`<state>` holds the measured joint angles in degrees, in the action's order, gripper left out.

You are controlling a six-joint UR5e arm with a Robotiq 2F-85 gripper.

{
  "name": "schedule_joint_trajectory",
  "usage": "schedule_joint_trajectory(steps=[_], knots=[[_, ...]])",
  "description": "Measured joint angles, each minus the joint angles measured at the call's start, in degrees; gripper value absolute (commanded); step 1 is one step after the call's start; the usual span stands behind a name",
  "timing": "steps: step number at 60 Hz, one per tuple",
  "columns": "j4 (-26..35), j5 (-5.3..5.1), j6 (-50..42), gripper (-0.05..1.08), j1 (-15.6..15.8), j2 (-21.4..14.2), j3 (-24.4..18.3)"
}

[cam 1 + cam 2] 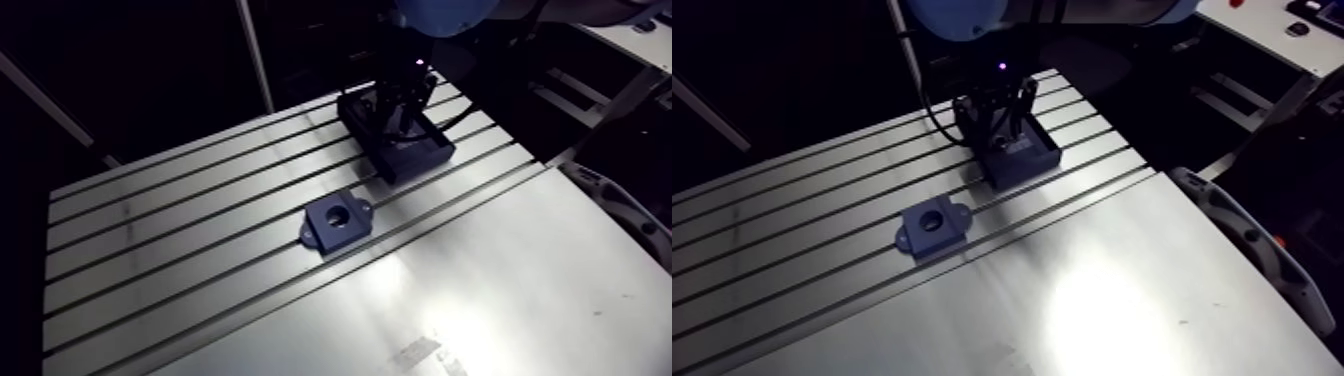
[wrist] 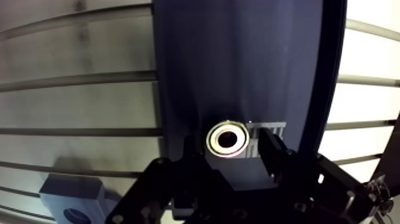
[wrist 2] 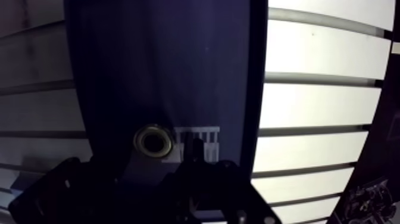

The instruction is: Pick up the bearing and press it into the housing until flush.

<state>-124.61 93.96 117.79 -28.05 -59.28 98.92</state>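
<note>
The bearing (image 2: 227,138), a small shiny metal ring, lies flat on the floor of a dark blue tray (image 2: 238,59). My gripper (image 2: 229,150) is lowered into the tray and open. Its two dark fingers (image 2: 191,159) stand on either side of the bearing, the near one almost touching the ring and the other a little apart from it. In the arm view the gripper (image 1: 400,110) hangs over the tray (image 1: 425,155) at the table's far side. The housing (image 1: 338,222), a dark block with a round bore and two side ears, sits alone mid-table, nearer than the tray.
A white printed label (image 2: 271,128) lies on the tray floor beside the bearing. The tray's raised walls (image 1: 1037,160) close in around the gripper. The slotted aluminium table (image 1: 200,230) stretches to the left and front, ending in a smooth plate (image 1: 480,290).
</note>
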Motion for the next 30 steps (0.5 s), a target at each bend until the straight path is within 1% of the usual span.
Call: schedule_joint_trajectory(steps=[7,30], knots=[[-0.2,0.02,0.0,0.45,0.0,0.1,0.0],[-0.5,0.04,0.0,0.45,0.1,0.2,0.0]])
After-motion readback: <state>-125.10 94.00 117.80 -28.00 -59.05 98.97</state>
